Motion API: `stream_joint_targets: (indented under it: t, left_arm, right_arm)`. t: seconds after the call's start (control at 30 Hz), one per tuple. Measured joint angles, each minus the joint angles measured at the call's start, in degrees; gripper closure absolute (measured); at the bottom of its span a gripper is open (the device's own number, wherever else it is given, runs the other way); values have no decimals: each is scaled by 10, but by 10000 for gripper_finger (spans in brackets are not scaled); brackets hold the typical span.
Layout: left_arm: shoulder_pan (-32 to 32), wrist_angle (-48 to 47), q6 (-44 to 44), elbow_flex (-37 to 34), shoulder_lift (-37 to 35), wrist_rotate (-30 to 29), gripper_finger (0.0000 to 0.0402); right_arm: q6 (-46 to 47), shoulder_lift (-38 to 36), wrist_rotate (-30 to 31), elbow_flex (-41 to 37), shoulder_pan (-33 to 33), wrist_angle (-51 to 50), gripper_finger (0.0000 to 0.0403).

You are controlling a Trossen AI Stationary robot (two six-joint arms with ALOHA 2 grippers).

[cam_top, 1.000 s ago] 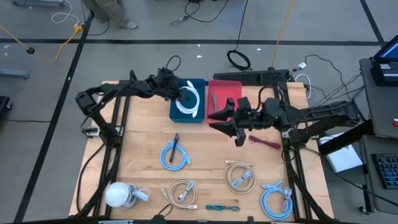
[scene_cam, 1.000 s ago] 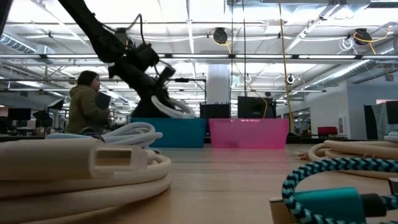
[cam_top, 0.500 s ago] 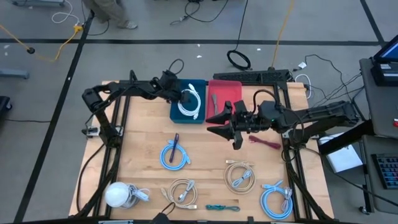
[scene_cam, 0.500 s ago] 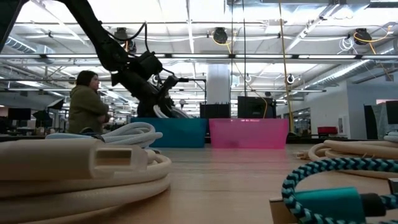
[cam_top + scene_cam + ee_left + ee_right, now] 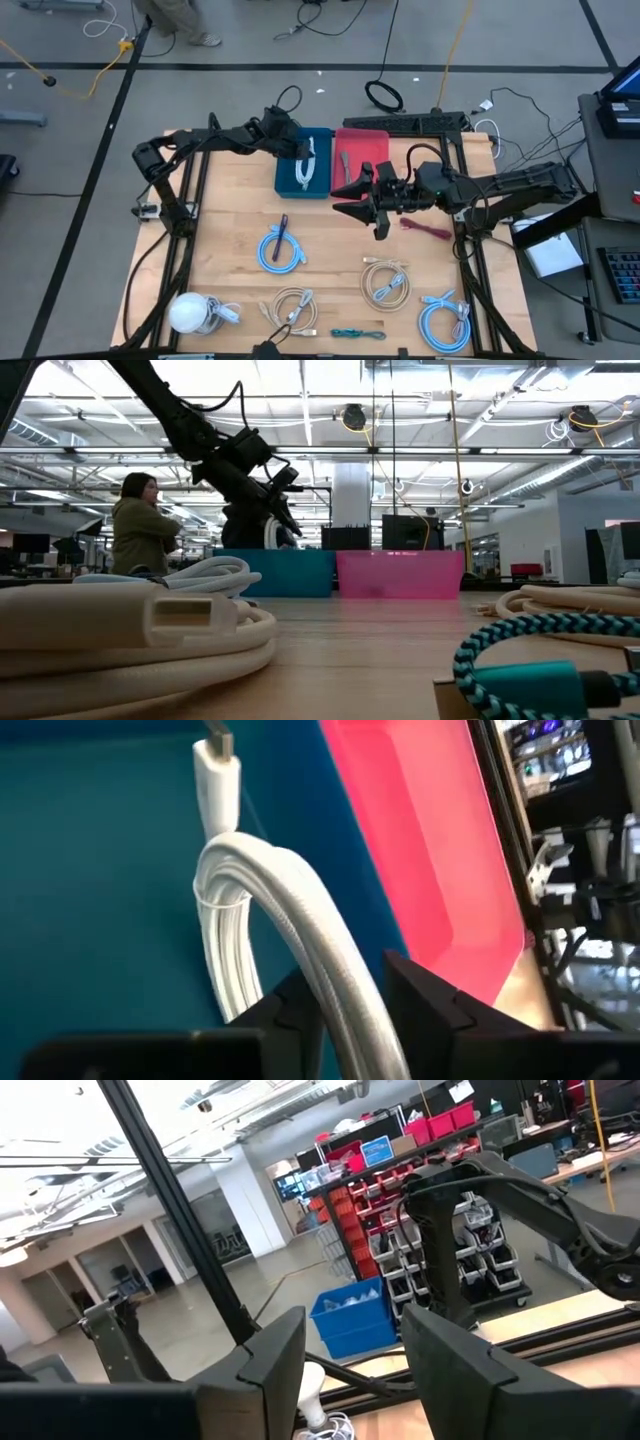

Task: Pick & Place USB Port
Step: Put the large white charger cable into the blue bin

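High view, left gripper [image 5: 297,150]: reaches in from the desk's left side and hangs over the blue bin [image 5: 290,178] at the far edge, fingers opening round the white USB cable [image 5: 307,163].
High view, cable: a tied bundle hanging narrow and upright inside the blue bin; I cannot tell whether it touches the floor of the bin.
High view, right gripper [image 5: 362,205]: waits above the desk's middle, just in front of the pink bin [image 5: 350,145], fingers spread and empty.
High view, other cables: coils lie toward the near edge, a blue coil [image 5: 281,246] left of centre, a beige coil [image 5: 386,281] to the right.
Low view, left gripper [image 5: 272,510]: held above the blue bin's [image 5: 270,573] rim, with the white loops [image 5: 269,533] dangling below it.
Low view, room: a person [image 5: 139,526] stands well beyond the desk.
Left wrist view, grip: the two dark fingers [image 5: 425,1000] stand apart, loosely either side of the braided bundle [image 5: 290,910]; the plug end [image 5: 217,782] sticks out past it over blue plastic.
Right wrist view, fingers [image 5: 265,1352]: parted, nothing between them.
Handling, my guess: light, limp and floppy, braid gives decent friction; best gripped across the tied middle of the bundle, never by the plug, since loose loops could snag on a rim.
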Motion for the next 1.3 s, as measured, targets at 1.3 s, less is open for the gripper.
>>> stream_joint_targets:
  t: [1.3]
  left_arm:
    - [-15, -66, -16, 40, 3, -39, 278]
  right_arm:
    - [-6, 0, 0, 0, 0, -2, 245]
